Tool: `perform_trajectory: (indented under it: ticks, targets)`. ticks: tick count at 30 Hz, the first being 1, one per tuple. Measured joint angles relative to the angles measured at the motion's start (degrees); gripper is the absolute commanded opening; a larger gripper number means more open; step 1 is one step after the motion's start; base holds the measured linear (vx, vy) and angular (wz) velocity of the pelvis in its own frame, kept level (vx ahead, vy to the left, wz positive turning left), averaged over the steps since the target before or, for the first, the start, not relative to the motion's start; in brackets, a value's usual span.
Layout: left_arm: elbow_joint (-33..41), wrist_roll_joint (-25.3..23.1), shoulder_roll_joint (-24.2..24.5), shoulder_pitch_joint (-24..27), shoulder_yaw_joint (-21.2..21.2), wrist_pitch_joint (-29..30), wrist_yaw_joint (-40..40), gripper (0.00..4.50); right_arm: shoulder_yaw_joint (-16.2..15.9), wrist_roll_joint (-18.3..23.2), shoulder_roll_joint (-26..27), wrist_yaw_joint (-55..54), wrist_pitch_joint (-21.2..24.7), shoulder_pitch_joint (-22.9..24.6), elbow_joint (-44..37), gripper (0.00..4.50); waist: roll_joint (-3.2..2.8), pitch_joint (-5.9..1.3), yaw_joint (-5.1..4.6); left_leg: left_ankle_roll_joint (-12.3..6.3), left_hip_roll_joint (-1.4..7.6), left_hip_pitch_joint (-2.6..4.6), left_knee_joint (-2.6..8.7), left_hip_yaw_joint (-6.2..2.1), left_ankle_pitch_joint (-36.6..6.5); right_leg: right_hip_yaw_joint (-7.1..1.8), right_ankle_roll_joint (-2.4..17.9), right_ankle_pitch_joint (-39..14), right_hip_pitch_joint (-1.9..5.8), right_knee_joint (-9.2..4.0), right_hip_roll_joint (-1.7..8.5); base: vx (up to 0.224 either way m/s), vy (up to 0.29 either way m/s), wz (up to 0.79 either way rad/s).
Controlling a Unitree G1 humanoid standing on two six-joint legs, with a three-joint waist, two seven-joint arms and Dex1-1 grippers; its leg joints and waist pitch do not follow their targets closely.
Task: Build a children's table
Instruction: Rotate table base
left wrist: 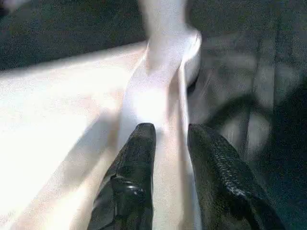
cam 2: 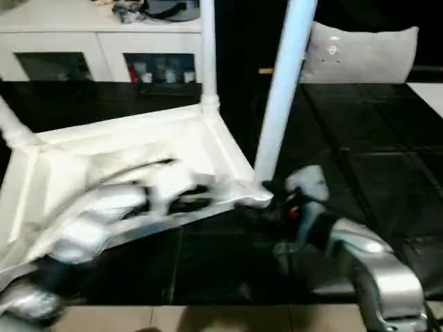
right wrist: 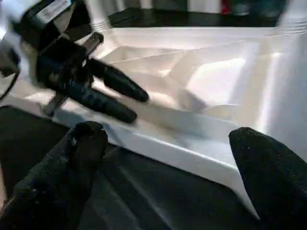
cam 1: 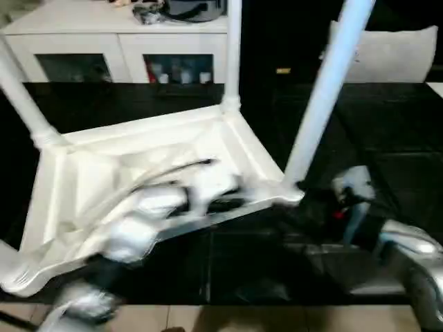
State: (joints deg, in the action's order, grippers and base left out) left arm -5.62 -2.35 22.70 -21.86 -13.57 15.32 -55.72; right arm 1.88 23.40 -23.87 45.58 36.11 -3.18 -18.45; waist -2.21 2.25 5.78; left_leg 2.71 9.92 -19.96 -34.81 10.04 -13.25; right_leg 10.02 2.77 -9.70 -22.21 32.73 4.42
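The children's table [cam 1: 90,180] lies upside down on the black worktable [cam 1: 387,131], its ribbed underside facing up. Its white legs stand up from the corner sockets: one at the near right corner [cam 1: 329,90], one at the far right [cam 1: 233,48], one at the far left [cam 1: 21,97]. My left gripper [left wrist: 170,132] is at the near rim, with its fingers [right wrist: 120,84] slightly apart on either side of the rim wall. My right gripper [right wrist: 168,139] stands wide open just off the near right corner and holds nothing.
A white cabinet [cam 1: 118,41] with glass doors stands behind the worktable. A pale cushion [cam 1: 394,55] sits at the back right. Light floor [cam 1: 242,318] shows below the worktable's near edge.
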Motion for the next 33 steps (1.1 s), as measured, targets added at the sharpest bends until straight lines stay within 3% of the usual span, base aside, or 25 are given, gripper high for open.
perform_trajectory:
  ticks: [5, 11, 18, 21, 26, 33]
  targets:
    - [7.0, 1.6, 3.9, 5.0, 1.5, 5.2, -2.3, 1.28, -3.2, -1.2, 3.3, -2.3, -0.6, -4.0, 1.2, 4.50, 0.35, 0.08, 0.51, 0.16, -0.03, 0.01, -0.06, -0.02, -0.1, -0.08, 0.0, 0.0, 0.01, -0.03, 0.00, 0.000, 0.000, 0.00]
    - [18.1, 4.9, 8.1, 8.1, 2.1, 16.0, -3.6, 1.75, -6.7, -8.0, 10.3, -12.5, -3.0, -11.8, 12.6, 4.50, 0.60, 0.02, 0.39, 0.33, -0.05, 0.11, -0.04, 0.00, 0.0, -0.19, 0.1, 0.0, 0.01, 0.26, 0.00, 0.000, 0.000, 0.00]
    - [19.3, 0.0, 11.2, 10.1, -0.7, 18.6, -2.0, 2.20, -8.3, -11.0, 15.2, -18.7, -5.9, -15.8, 22.0, 4.50, 0.64, 0.04, -0.06, 0.42, -0.06, 0.12, -0.01, -0.01, 0.0, -0.23, 0.1, 0.0, 0.01, 0.29, 0.00, 0.000, 0.000, 0.00]
    - [19.4, -2.2, 12.7, 10.0, -2.6, 18.5, -0.1, 2.20, -6.8, -11.9, 19.2, -23.5, -8.2, -18.0, 26.4, 4.50, 0.66, 0.05, -0.64, 0.46, -0.06, 0.14, -0.01, -0.01, 0.1, -0.25, 0.1, 0.0, -0.02, 0.34, 0.00, 0.000, 0.000, 0.00]
    - [17.8, -5.6, 12.9, 10.1, -3.8, 15.6, 3.0, 2.20, -2.8, -11.6, 21.4, -29.2, -12.0, -19.8, 31.0, 4.50, 0.68, 0.05, -0.51, 0.49, -0.09, 0.16, -0.04, -0.01, 0.1, -0.33, 0.1, 0.0, 0.01, 0.33, 0.00, 0.000, 0.000, 0.00]
    - [16.4, -6.4, 12.7, 10.2, -4.8, 8.8, 6.1, 2.20, 7.7, -7.8, 21.5, -37.0, -18.1, -24.5, 40.8, 4.50, 0.75, 0.07, -0.35, 0.51, -0.25, 0.50, -0.02, 0.04, 0.1, -0.78, 0.1, 0.0, 0.10, 0.46, -0.01, 0.000, 0.000, 0.00]
